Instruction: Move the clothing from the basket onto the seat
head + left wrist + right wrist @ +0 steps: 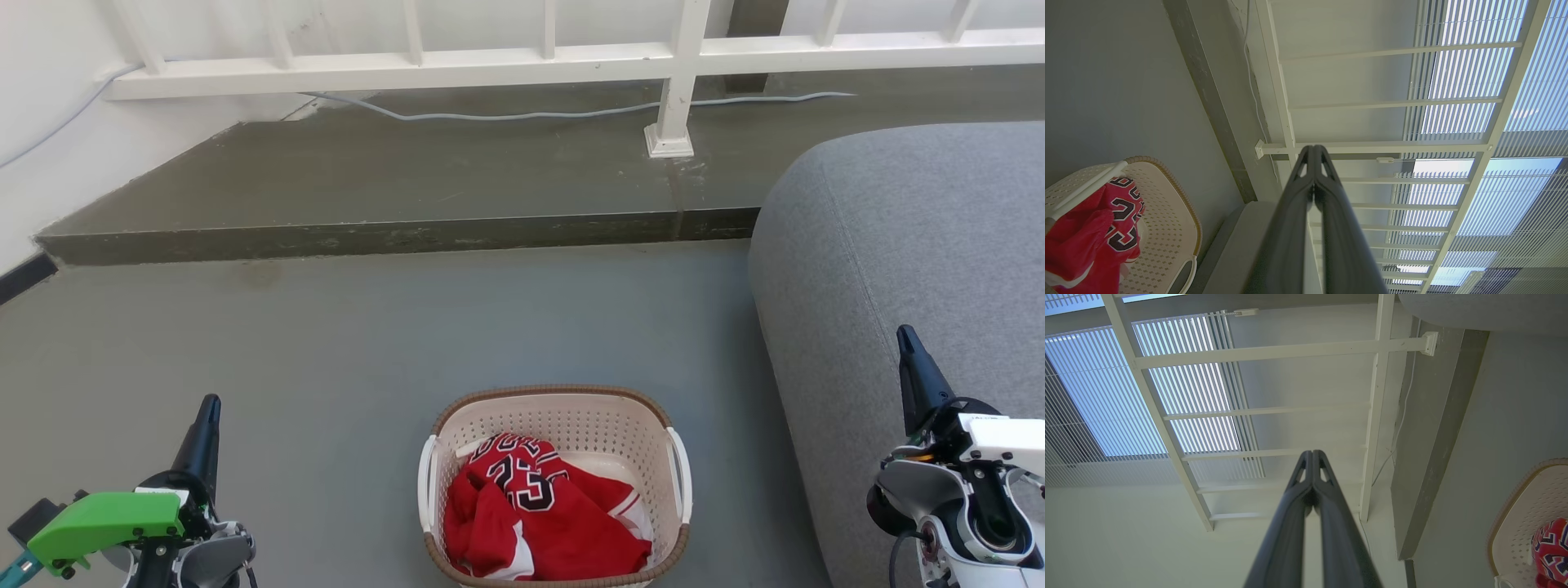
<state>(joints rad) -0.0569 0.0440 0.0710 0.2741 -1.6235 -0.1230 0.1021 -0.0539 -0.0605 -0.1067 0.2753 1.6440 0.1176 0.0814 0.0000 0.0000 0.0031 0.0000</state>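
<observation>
Red clothing (539, 514), a jersey with the number 23 showing on top, is lying crumpled inside the cream basket (571, 420), bunched toward its near and left side. The basket is standing on the grey floor (326, 343), near the rounded edge of the grey seat (914, 245), which is rising to its right. The left gripper (211, 402) is hovering over the floor well to the left of the basket, its two dark fingers pressed together at the tips and holding nothing. The right gripper (904, 333) is hovering above the seat, to the right of the basket and apart from it, its fingers likewise closed tight on nothing. Both are hanging clear of the clothing. Beyond, a low concrete step (392, 237) is running across the floor under a white railing (490, 61), with a pale cable (531, 114) trailing along it.
</observation>
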